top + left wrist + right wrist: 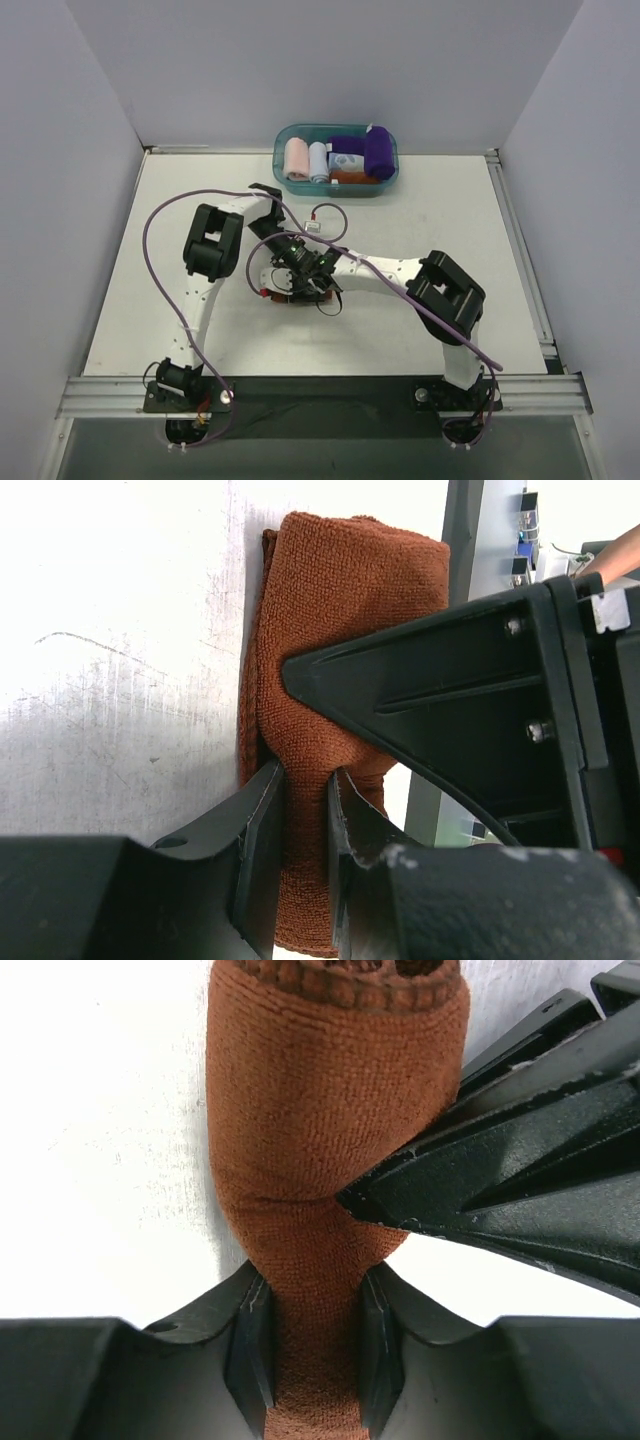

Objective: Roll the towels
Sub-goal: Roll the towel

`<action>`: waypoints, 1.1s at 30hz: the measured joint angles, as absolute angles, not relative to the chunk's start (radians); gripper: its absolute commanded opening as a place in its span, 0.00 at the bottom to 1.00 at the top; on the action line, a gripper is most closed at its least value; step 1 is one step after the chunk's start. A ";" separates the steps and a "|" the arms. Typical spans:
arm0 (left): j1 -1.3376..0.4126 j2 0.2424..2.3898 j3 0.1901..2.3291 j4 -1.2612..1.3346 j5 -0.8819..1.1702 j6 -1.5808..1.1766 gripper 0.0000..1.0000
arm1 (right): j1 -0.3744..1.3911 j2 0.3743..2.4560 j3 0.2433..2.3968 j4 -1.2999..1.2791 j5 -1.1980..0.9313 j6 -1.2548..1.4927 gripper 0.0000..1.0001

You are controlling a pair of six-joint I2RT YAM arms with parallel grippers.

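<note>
The rust-brown towel (pixel 330 610) is rolled into a thick tube on the table, mostly hidden under both wrists in the top view (pixel 285 297). My left gripper (pixel 305 790) is shut on one end of the roll. My right gripper (pixel 312 1305) is shut on the other end, squeezing the towel (pixel 320 1110) narrow between its jaws; the roll's coiled end shows at the top of that view. Both grippers meet over the roll near the table's middle (pixel 298 280). The purple towel (pixel 377 150) stands rolled in the basket at the back.
A teal basket (pixel 285 158) at the table's far edge holds rolled pink (pixel 297 158), pale blue and white patterned cloths and another rust-brown piece. A purple cable (pixel 160 215) loops over the left arm. A small white wrist camera shows behind the grippers.
</note>
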State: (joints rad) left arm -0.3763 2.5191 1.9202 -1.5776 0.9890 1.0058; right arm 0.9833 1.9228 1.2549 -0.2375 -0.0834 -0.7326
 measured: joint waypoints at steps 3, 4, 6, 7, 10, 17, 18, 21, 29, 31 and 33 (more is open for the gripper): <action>-0.376 2.519 1.920 -1.577 0.990 1.006 0.15 | 0.969 1.924 1.261 -0.247 -0.118 -0.731 0.00; -0.376 2.519 1.920 -1.576 0.991 1.006 0.18 | 0.966 1.924 1.261 -0.248 -0.125 -0.731 0.00; -0.374 2.519 1.920 -1.576 0.992 1.006 0.26 | 0.962 1.924 1.262 -0.250 -0.134 -0.731 0.00; -0.373 2.519 1.920 -1.576 0.993 1.006 0.29 | 0.961 1.924 1.263 -0.250 -0.139 -0.731 0.00; -0.364 2.516 1.913 -1.562 1.002 1.005 0.43 | 0.953 1.924 1.265 -0.255 -0.157 -0.729 0.00; -0.250 2.444 1.863 -1.457 1.018 0.982 0.62 | 0.922 1.924 1.283 -0.288 -0.255 -0.680 0.00; -0.220 2.432 1.865 -1.438 1.013 0.981 0.63 | 0.915 1.925 1.288 -0.312 -0.279 -0.666 0.00; -0.109 2.383 1.874 -1.392 1.015 0.979 0.64 | 0.879 1.934 1.313 -0.387 -0.362 -0.614 0.00; 0.181 2.040 1.681 -1.294 1.042 1.018 0.71 | 0.750 2.034 1.419 -0.544 -0.639 -0.477 0.00; 0.199 1.896 1.542 -1.238 1.029 1.048 0.74 | 0.724 2.071 1.453 -0.585 -0.704 -0.459 0.00; 0.181 1.731 1.390 -1.186 1.000 1.096 0.77 | 0.704 2.108 1.485 -0.623 -0.764 -0.448 0.00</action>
State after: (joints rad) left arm 0.1814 1.7306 1.3903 -1.1858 0.9997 1.0962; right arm 0.7040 2.1078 1.4845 -0.6231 -0.7635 -0.4477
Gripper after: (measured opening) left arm 0.747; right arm 0.290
